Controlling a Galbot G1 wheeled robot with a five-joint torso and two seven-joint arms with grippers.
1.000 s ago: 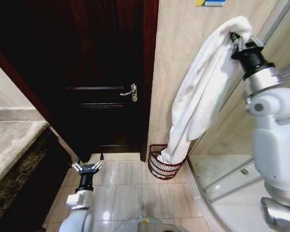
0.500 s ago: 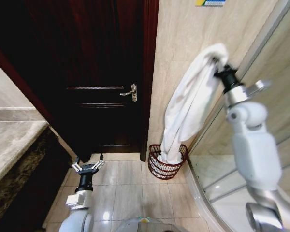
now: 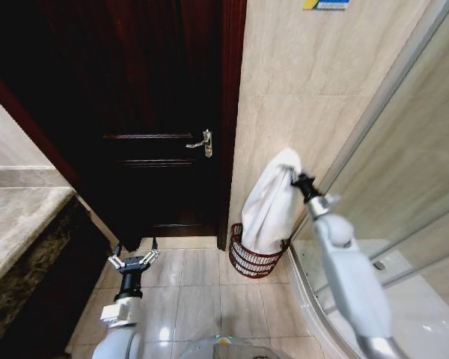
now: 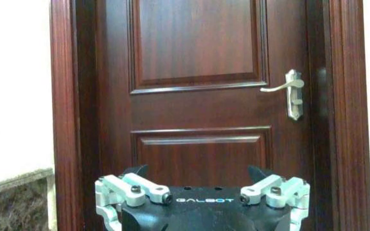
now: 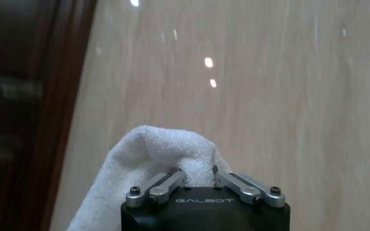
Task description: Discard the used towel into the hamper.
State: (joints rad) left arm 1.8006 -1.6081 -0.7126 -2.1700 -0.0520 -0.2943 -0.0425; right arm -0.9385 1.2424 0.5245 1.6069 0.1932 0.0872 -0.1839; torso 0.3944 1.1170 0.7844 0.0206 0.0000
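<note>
A white towel [image 3: 270,203] hangs from my right gripper [image 3: 294,177], which is shut on its top fold. Its lower end drops inside the hamper [image 3: 253,259], a round reddish-brown wire basket on the floor by the tiled wall. In the right wrist view the fingers [image 5: 172,179] pinch the towel [image 5: 148,155] close to that beige wall. My left gripper [image 3: 134,259] is low at the left, facing the dark door, open and holding nothing; its spread fingers [image 4: 130,188] show in the left wrist view.
A dark wooden door [image 3: 161,127] with a metal handle [image 3: 203,143] stands left of the hamper. A stone counter [image 3: 19,224] runs along the left. A curved glass shower enclosure [image 3: 374,224] is at the right. The tiled floor [image 3: 202,299] lies between.
My right arm has come down with the towel, from head height to just above the hamper, so more of the towel lies inside it. The left arm has barely moved.
</note>
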